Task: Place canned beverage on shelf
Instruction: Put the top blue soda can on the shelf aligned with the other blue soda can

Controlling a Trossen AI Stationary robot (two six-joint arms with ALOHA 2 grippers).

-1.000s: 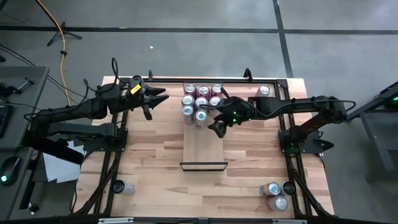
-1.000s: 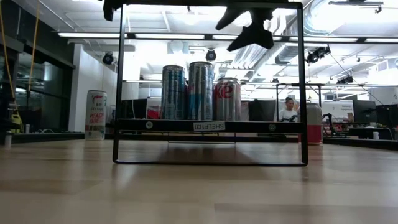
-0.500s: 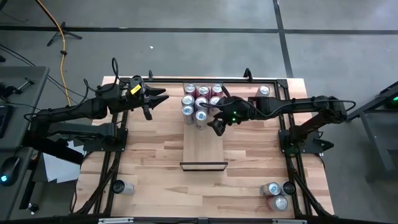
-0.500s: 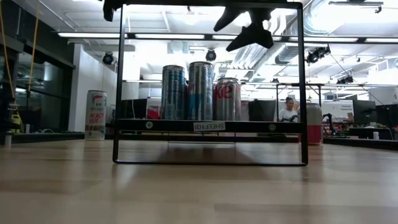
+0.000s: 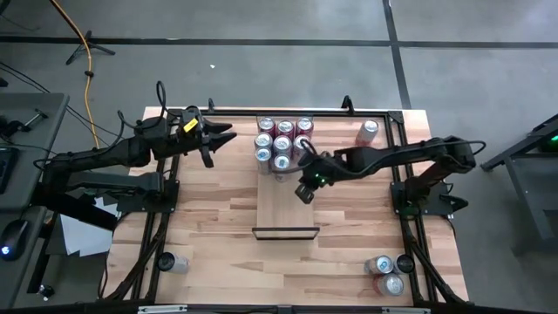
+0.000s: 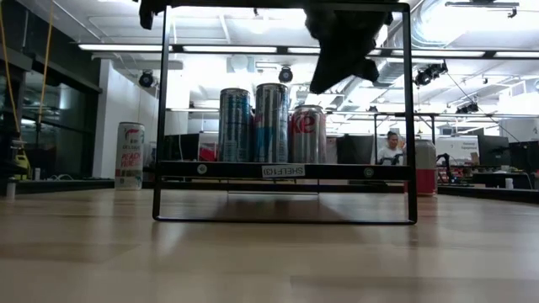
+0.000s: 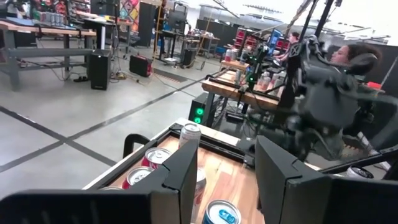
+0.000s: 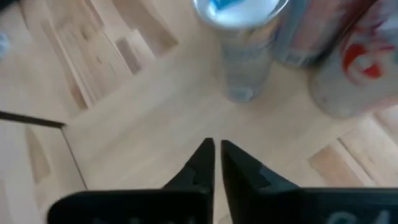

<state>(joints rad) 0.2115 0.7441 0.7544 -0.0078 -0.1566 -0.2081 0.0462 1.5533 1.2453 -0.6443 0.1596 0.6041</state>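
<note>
Several cans [image 5: 281, 141] stand upright in a cluster at the far end of the shelf [image 5: 286, 209], a long light wood panel in the middle of the table. The low view shows three of them [image 6: 271, 122] side by side on the board. My right gripper [image 5: 302, 194] hangs shut over the shelf's bare part, just on the near side of a slim blue-topped can [image 8: 244, 50], with its fingers [image 8: 202, 165] empty. My left gripper [image 5: 228, 138] hovers open to the left of the cans, nothing between its fingers [image 7: 186, 165].
A single can [image 5: 370, 131] stands on the table at the far right. Three cans [image 5: 386, 272] are grouped at the near right corner and one [image 5: 173, 262] at the near left. A black frame [image 6: 410, 118] encloses the shelf's end. Bare tabletop lies on both sides of the shelf.
My right gripper has shut its fingers, empty, and drawn back from the can cluster toward the table's near edge, coming lower over the shelf. The cans stand as before.
</note>
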